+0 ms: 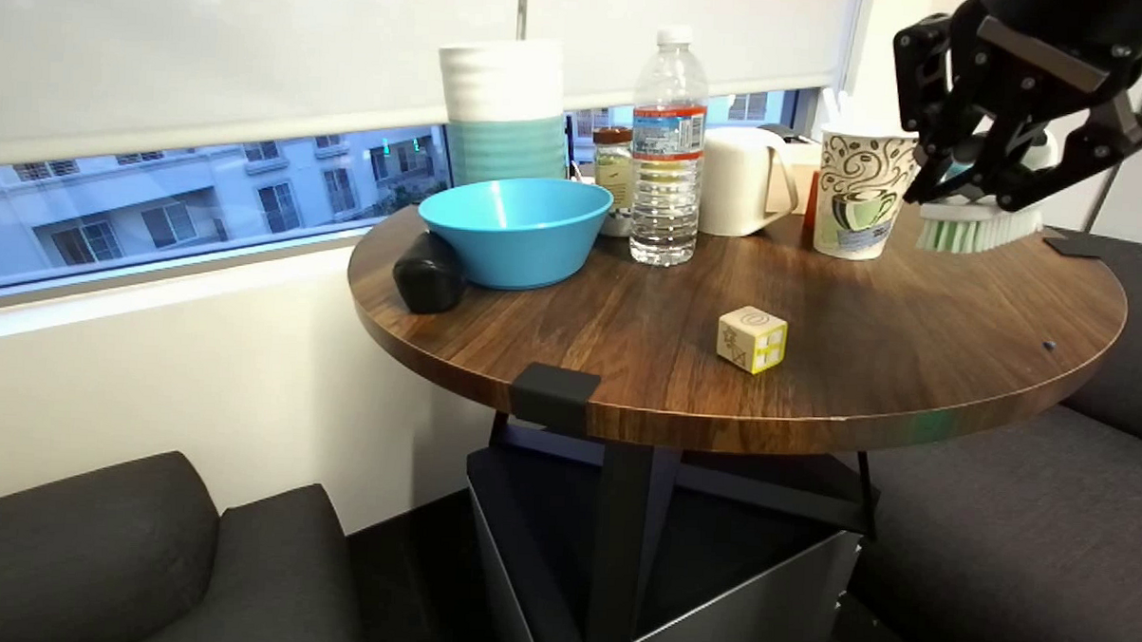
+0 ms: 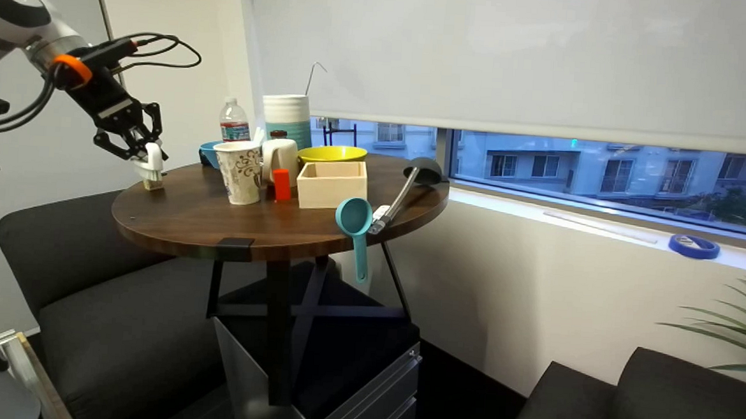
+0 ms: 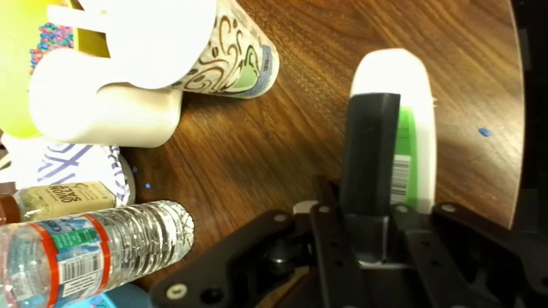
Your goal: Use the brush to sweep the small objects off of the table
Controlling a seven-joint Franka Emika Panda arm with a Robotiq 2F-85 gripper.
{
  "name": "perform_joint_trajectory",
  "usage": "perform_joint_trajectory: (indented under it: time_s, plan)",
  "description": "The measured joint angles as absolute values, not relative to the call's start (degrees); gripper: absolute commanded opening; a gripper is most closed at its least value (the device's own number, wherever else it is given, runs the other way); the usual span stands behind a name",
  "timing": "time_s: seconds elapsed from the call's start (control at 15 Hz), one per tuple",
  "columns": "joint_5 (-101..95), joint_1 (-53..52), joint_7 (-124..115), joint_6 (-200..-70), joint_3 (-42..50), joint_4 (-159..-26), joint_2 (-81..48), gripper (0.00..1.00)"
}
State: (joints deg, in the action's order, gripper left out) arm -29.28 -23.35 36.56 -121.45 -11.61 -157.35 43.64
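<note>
My gripper (image 1: 965, 190) is shut on the brush (image 1: 981, 227), at the cup's side of the round brown table (image 1: 647, 333). The gripper (image 2: 143, 149) and brush (image 2: 153, 167) also show in the second exterior picture, bristles a little above the table top, not touching it. In the wrist view the brush (image 3: 394, 70) has a white body and a green label, with my dark closed fingers over it. A tiny blue bit (image 3: 484, 131) lies near the table edge, apart from the brush. Another blue bit (image 3: 148, 185) lies by the bottle. Dark-green specks cannot be made out.
A patterned paper cup (image 1: 865, 193) stands close beside the brush. A white mug (image 1: 735, 179), water bottle (image 1: 670, 153) and blue bowl (image 1: 517, 229) stand further along. A pale cube (image 1: 753, 339) sits near the front edge. A wooden box (image 2: 332, 188) and red block (image 2: 281, 184) stand near the cup.
</note>
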Motion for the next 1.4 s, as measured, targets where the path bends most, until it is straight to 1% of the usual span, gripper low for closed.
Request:
perform_joint_trajectory:
  time_s: [0.4, 1.07, 1.4]
  plan:
    - [-32.82, -19.94, 33.74, -127.41, -11.42, -157.45, 40.93, 0.02]
    - [-31.91, -20.98, 33.75, -128.21, -8.20, -157.54, 34.81, 0.02]
    - [-28.82, -21.12, 33.87, -128.20, -8.26, -157.60, 33.44, 0.02]
